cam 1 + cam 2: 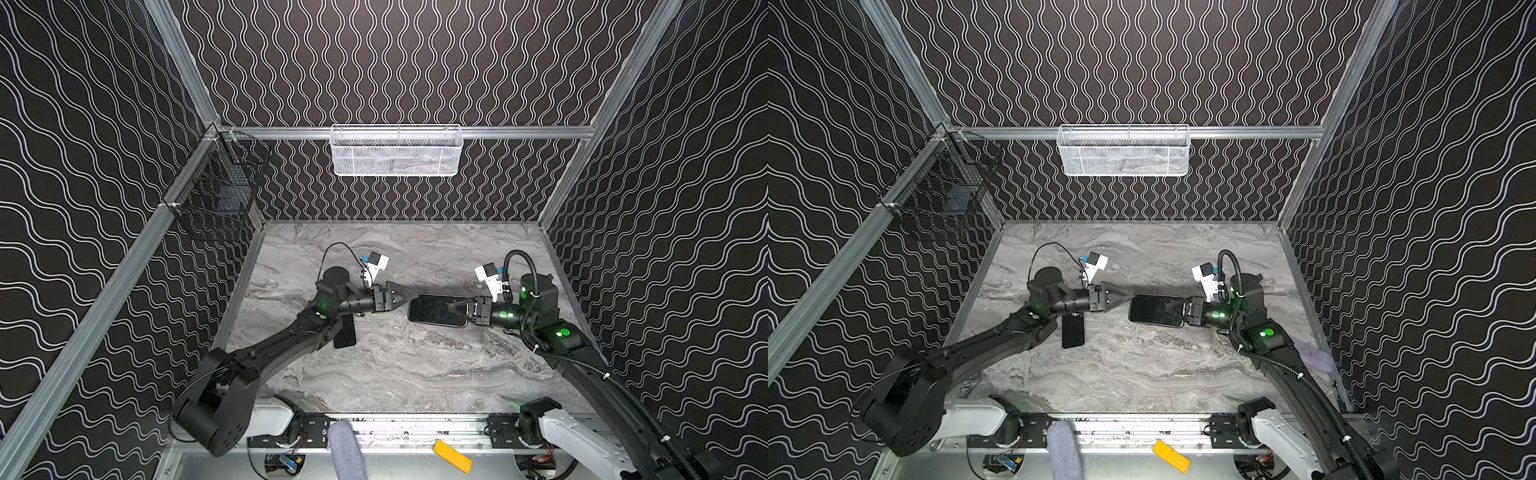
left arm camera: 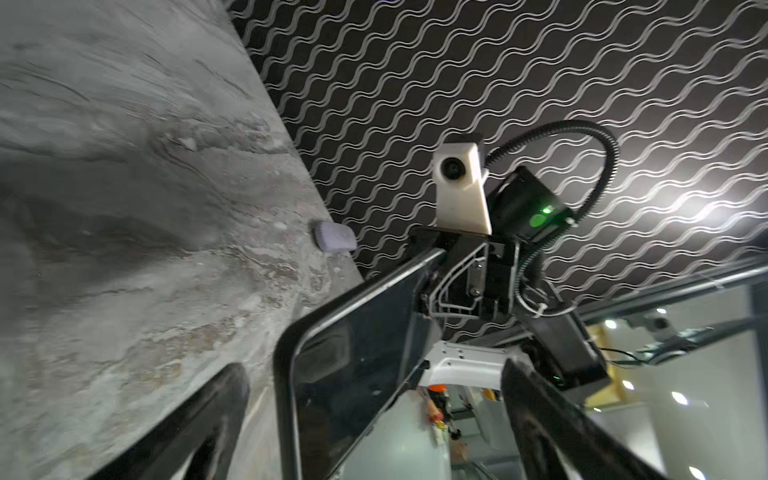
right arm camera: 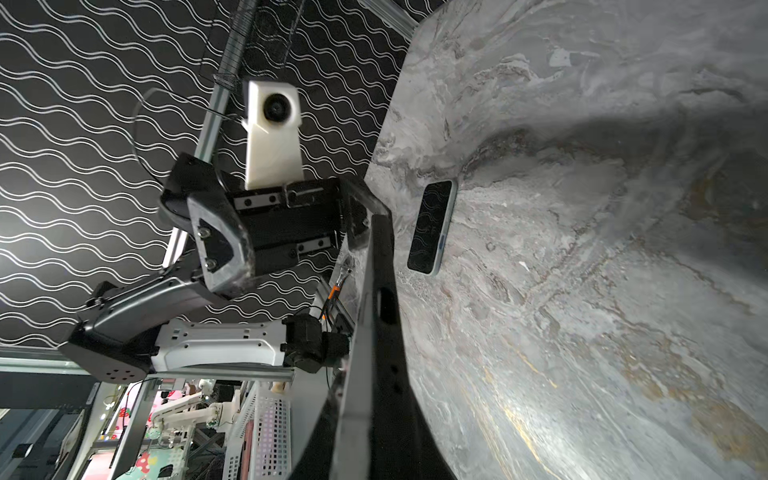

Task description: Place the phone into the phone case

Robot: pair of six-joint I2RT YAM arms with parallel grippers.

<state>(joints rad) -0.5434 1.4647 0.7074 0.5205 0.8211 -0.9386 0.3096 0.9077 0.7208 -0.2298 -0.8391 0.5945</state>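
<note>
Now: right gripper jaws clamped on one end of phone case; left gripper jaws wide at its other end; phone flat on worktop, left of phone case, outside it.

Phone flat; black case aloft.
</note>
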